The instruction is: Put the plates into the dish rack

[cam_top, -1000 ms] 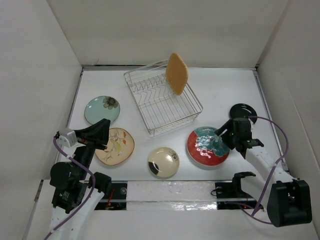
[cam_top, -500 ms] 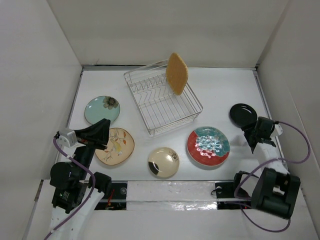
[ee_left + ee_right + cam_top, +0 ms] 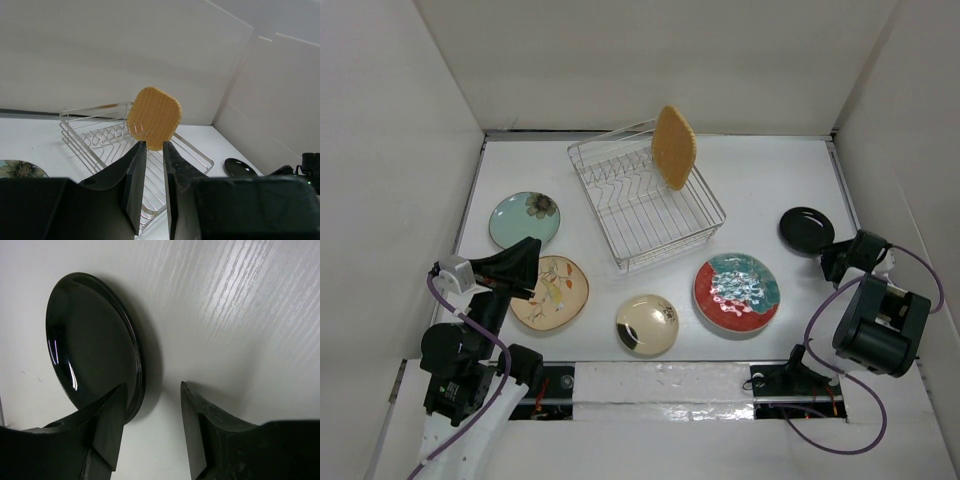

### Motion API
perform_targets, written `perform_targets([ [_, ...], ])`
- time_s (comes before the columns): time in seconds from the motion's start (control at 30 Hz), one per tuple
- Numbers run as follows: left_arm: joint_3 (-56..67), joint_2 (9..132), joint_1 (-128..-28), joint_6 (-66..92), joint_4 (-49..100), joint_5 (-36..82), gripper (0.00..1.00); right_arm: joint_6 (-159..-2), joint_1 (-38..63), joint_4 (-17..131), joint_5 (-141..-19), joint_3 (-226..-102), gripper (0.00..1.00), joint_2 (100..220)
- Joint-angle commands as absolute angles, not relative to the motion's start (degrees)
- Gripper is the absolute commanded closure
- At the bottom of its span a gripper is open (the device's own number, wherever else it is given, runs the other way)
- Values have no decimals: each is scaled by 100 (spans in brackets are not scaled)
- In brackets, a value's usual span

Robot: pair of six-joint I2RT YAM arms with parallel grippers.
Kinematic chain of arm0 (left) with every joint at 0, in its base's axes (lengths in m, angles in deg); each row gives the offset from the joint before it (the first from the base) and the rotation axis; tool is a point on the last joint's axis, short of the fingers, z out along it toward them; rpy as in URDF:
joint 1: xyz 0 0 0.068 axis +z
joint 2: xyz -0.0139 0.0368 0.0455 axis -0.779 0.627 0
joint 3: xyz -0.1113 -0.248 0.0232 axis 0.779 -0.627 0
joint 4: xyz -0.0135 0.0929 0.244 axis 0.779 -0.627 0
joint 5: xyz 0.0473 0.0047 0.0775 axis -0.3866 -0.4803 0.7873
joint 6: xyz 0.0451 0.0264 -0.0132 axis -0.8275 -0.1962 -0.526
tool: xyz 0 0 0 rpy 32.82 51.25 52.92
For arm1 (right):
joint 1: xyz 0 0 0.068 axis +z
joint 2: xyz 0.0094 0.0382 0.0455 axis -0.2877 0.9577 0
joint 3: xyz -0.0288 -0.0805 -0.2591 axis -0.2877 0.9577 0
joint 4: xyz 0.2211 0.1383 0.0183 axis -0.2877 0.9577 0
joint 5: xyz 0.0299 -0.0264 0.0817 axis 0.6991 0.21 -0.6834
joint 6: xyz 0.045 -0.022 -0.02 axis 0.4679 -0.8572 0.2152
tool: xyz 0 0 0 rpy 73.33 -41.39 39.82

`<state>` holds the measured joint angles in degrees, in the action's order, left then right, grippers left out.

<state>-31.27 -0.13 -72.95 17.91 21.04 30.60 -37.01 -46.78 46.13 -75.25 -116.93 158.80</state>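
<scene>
Two fingers of the right gripper (image 3: pixel 151 390) are being held partly apart and empty, one over the small black plate (image 3: pixel 90 340) and one on the table (image 3: pixel 760 170) beside its rim, likely for an edge pinch near the right edge. The left gripper (image 3: pixel 154 148) is being kept narrow, holding nothing. Only the orange plate (image 3: pixel 673 147) is standing in the dish rack (image 3: pixel 620 262). The red plate (image 3: pixel 737 290) is lying beside the likely path.

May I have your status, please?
Right gripper open at small black round plate. Left gripper open, empty. Orange rounded-square plate in silver wire dish rack. Nothing blocking.
</scene>
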Motion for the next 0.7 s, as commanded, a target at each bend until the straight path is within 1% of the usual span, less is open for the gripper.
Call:
perform_targets([
  [0.0, -3048, 59, -7332, 1772, 2359, 3030, 83, -3596, -4739, 4480, -7663, -11929, 50, 15977],
  [0.23, -3048, 15, -7332, 1755, 2359, 3074, 83, -3465, -4687, 4542, -7918, -12351, 52, 16557],
  [0.43, -3030, -11, -7332, 1729, 2359, 3100, 83, -3201, -4687, 4481, -8138, -12614, 55, 16883],
  [0.53, -3030, -3, -7332, 1720, 2359, 3100, 83, -3104, -4687, 4402, -8226, -12702, 63, 17024],
  [0.6, -3030, -3, -7332, 1720, 2359, 3100, 83, -3061, -4634, 4384, -8287, -12755, 73, 17147],
  [0.63, -3021, -11, -7332, 1720, 2237, 3092, 83, -3034, -4634, 4358, -8340, -12773, 75, 17182],
  [0.67, -3021, -20, -7332, 1720, 2227, 3100, 83, -3034, -4634, 4358, -8366, -12834, 81, 17226],
])
